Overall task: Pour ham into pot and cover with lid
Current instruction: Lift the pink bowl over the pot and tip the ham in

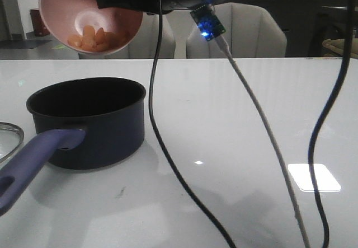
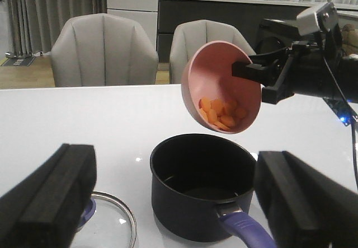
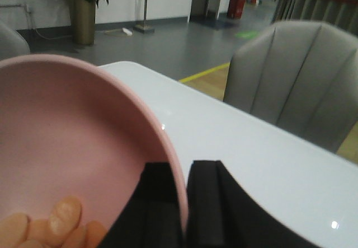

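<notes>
My right gripper (image 3: 183,203) is shut on the rim of a salmon-pink bowl (image 1: 67,7) and holds it tilted in the air above the pot. Orange-pink ham chunks (image 1: 92,40) lie against the bowl's low side, also in the left wrist view (image 2: 222,113) and the right wrist view (image 3: 53,225). The dark navy pot (image 1: 89,119) stands on the white table, black and empty inside (image 2: 204,172), its purple-blue handle (image 1: 33,161) pointing toward me. The glass lid (image 2: 109,228) lies flat on the table beside the pot; only its edge (image 1: 8,139) shows in front. My left gripper (image 2: 176,214) is open, on my side of the pot.
The white table (image 1: 235,108) stretches to the right of the pot. Black and grey cables (image 1: 168,164) hang from the right arm down across the table's middle. Grey chairs (image 2: 103,49) stand behind the far edge.
</notes>
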`<state>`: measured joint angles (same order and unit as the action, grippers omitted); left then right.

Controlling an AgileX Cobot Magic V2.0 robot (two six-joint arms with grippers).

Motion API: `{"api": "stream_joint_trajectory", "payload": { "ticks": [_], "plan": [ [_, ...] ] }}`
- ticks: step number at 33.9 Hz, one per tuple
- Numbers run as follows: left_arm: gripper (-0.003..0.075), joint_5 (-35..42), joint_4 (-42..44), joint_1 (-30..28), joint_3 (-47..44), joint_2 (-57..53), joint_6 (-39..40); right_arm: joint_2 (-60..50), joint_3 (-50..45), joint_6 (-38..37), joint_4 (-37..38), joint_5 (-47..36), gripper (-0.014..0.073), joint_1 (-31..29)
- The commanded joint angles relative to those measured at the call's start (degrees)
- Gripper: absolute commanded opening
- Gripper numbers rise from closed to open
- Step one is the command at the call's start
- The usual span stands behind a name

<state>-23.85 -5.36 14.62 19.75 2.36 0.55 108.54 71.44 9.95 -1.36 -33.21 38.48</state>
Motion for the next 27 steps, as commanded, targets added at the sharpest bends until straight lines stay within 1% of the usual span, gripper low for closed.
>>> {"api": "stream_joint_trajectory", "payload": {
  "ticks": [1,4,11,16,20,21,24,27],
  "plan": [
    [0.0617,4.6,-0.6,0.2,1.5,0.7,0.1,-1.6,0.9,7.3,2.9,-11.6,0.0137,0.3],
    [0.0617,4.6,-0.6,0.2,1.5,0.7,0.1,0.2,0.9,17.2,2.8,-14.4,0.0137,1.1],
    [0.0617,4.6,-0.6,0.2,1.5,0.7,0.1,4.0,0.9,36.1,2.6,-21.4,0.0137,2.4],
    [0.0617,4.6,-0.6,0.2,1.5,0.7,0.1,6.9,0.9,47.6,2.5,-30.9,0.0137,2.5],
    [0.0617,4.6,-0.6,0.2,1.5,0.7,0.1,9.2,0.9,56.7,2.5,-40.1,0.0137,2.5],
    [0.0617,4.6,-0.6,0.2,1.5,0.7,0.1,9.7,0.9,59.3,2.8,-40.6,0.0137,2.5],
    [0.0617,4.6,-0.6,0.2,1.5,0.7,0.1,10.7,0.9,63.3,4.0,-40.6,0.0137,2.5],
    [0.0617,4.6,-0.6,0.2,1.5,0.7,0.1,11.0,0.9,63.9,5.8,-40.6,0.0137,2.5]
  ]
}}
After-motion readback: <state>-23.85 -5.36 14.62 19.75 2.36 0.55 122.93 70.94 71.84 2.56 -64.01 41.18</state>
